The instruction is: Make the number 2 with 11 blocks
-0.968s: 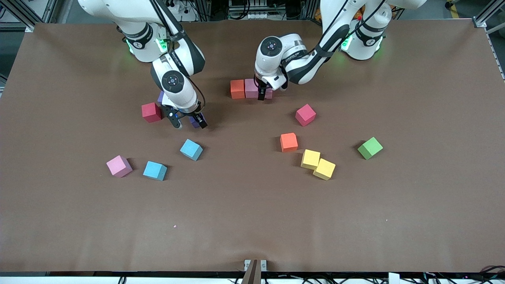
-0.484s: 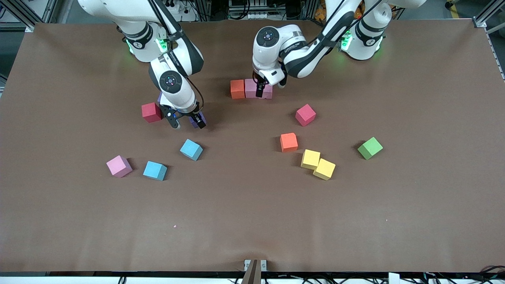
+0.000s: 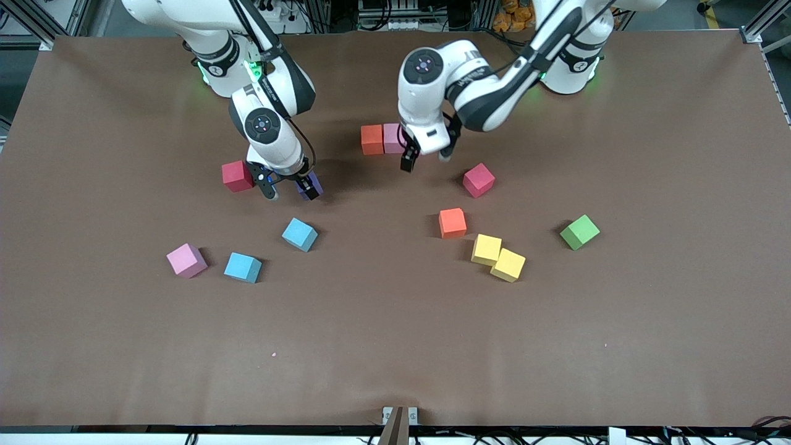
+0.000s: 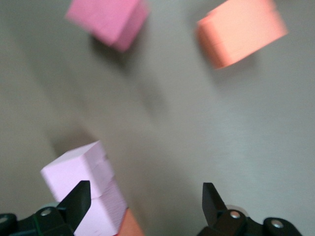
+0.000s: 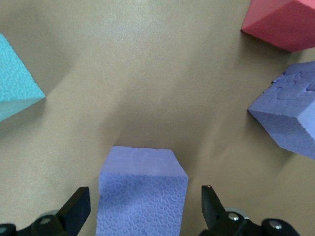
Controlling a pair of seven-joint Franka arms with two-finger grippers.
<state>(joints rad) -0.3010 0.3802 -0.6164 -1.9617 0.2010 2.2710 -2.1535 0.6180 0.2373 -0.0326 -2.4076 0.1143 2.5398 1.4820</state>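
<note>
My right gripper [image 3: 287,188] straddles one block [image 5: 142,191]; my left gripper [image 3: 425,158] hangs over the table [image 3: 395,346] just beside the block row [image 3: 384,138]

1. A brown worktop [image 3: 395,346] carries loose foam cubes.
2. Near the bases, an orange cube [image 3: 372,139] touches a pink cube [image 3: 392,137].
3. Toward the right arm's end: a red cube [image 3: 236,175], purple cube [image 3: 311,183], two blue cubes [image 3: 300,234] [image 3: 242,267], another pink cube [image 3: 186,260].
4. Toward the left arm's end: a second red cube [image 3: 478,180], a second orange cube [image 3: 452,222], two touching yellow cubes [image 3: 486,249] [image 3: 508,264], a green cube [image 3: 579,232].
</note>
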